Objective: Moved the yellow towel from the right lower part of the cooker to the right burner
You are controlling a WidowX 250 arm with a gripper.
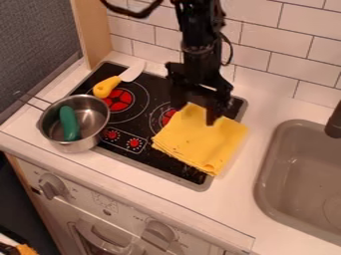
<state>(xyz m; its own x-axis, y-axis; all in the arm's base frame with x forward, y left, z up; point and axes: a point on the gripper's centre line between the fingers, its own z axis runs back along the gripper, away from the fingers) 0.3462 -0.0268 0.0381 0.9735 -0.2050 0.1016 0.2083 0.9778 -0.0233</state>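
The black gripper (195, 113) hangs over the right side of the cooker (143, 158), its two fingers apart at the back edge of the towel. The folded yellow towel (200, 139) lies flat on the cooker's lower right part and reaches over its right rim onto the counter. Part of the right burner (168, 116) shows red beside the towel's left back edge; the rest of that burner is hidden by the towel and gripper.
A metal pot (88, 145) with a green object (69, 123) in it stands at the cooker's left front. Behind it, a yellow-handled knife (106, 86) lies by the left burner (120, 101). The grey sink (267, 172) is at the right, below a tiled wall (266, 50).
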